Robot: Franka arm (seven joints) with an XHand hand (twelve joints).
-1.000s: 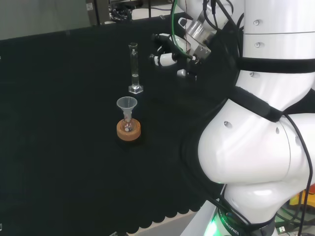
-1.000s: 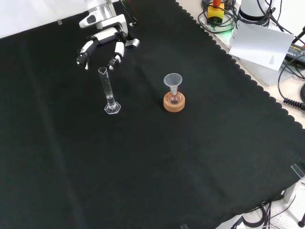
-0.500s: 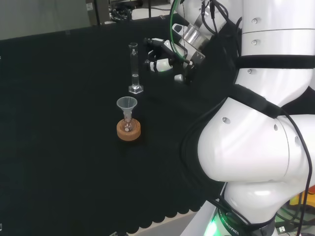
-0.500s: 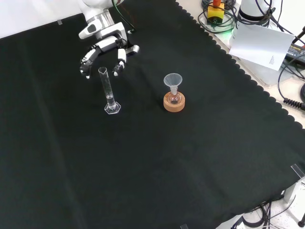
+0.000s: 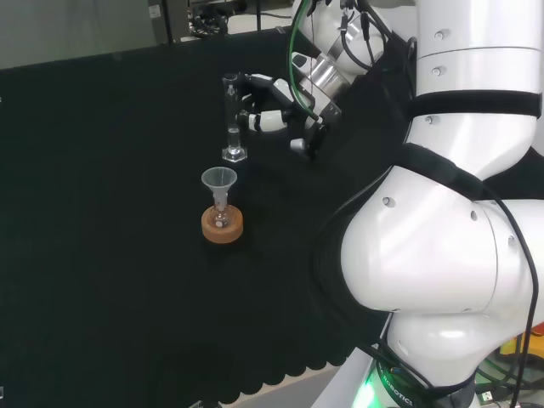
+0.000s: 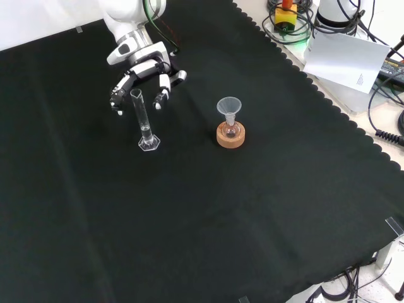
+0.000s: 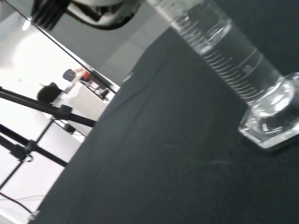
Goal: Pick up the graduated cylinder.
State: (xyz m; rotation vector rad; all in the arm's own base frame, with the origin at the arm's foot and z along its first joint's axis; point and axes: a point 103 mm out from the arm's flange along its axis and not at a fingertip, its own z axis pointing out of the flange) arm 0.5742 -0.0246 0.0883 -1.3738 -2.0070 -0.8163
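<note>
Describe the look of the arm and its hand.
The arm has bulky glossy white links with black bands at the joints. Green and black cables run along its upper part. The hand has a silver wrist and black and white fingers with white tips.

Hand [image 5: 276, 100] just right of graduated cylinder [image 5: 231, 119], fingers [image 5: 252, 85] relaxed

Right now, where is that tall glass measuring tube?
In the front view the graduated cylinder stands upright on the cloth, left of the funnel, with the hand spread around its top.
</note>
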